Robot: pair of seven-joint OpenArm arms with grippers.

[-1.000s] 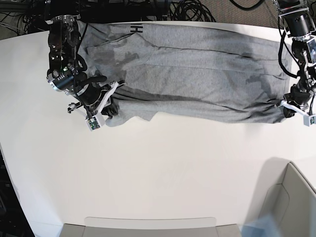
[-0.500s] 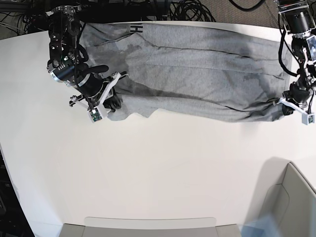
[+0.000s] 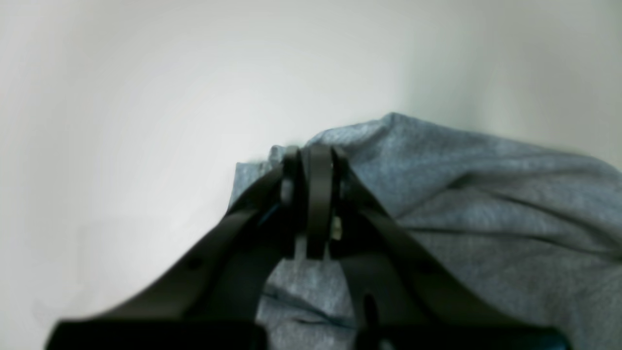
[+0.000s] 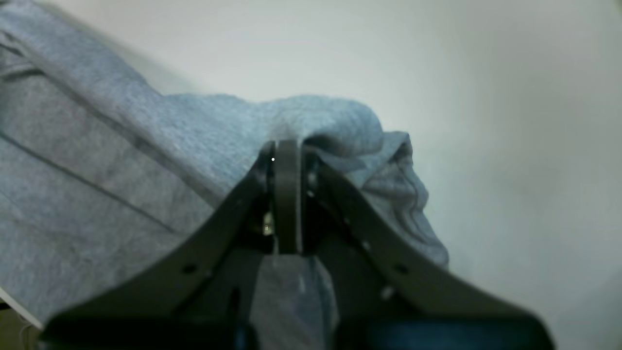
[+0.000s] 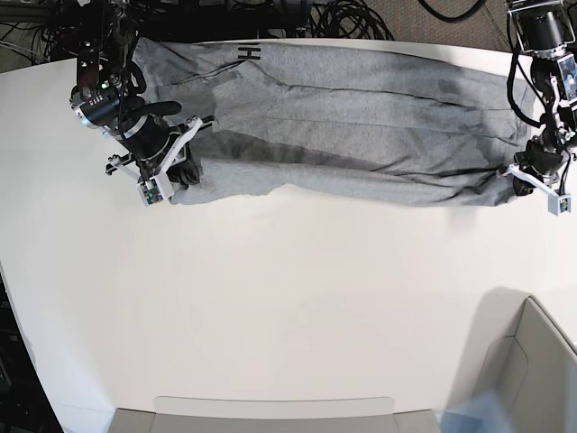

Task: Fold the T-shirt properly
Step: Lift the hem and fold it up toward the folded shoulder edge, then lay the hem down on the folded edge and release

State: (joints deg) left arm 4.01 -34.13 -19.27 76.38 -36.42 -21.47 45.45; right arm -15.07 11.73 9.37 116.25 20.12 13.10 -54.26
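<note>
T-shirt (image 5: 361, 117) lies stretched sideways along the far edge of the white counter (image 5: 288, 307), folded lengthwise into a long grey band. Black letters show near its far edge at the base view's left. Long creases run along the cloth, darker shadow under the lifted near edge.

Right gripper (image 5: 176, 171), at the base view's left, has its jaws clenched on the near corner of the T-shirt; the right wrist view shows the cloth (image 4: 146, 160) bunched over the closed jaw tips (image 4: 286, 150) and hanging off to one side. Corner is raised a bit off the counter.

Left gripper (image 5: 523, 176), at the base view's right, has its jaws clenched on the other near corner; in the left wrist view the grey cloth (image 3: 461, 194) wraps right at the shut tips (image 3: 313, 155), bare white counter (image 3: 146, 97) beyond.

The near edge of the shirt sags slightly between the two grippers. Black cables (image 5: 343, 18) pile behind the counter's far edge. A grey bin (image 5: 532, 370) sits at the near corner on the base view's right, well apart from the shirt.
</note>
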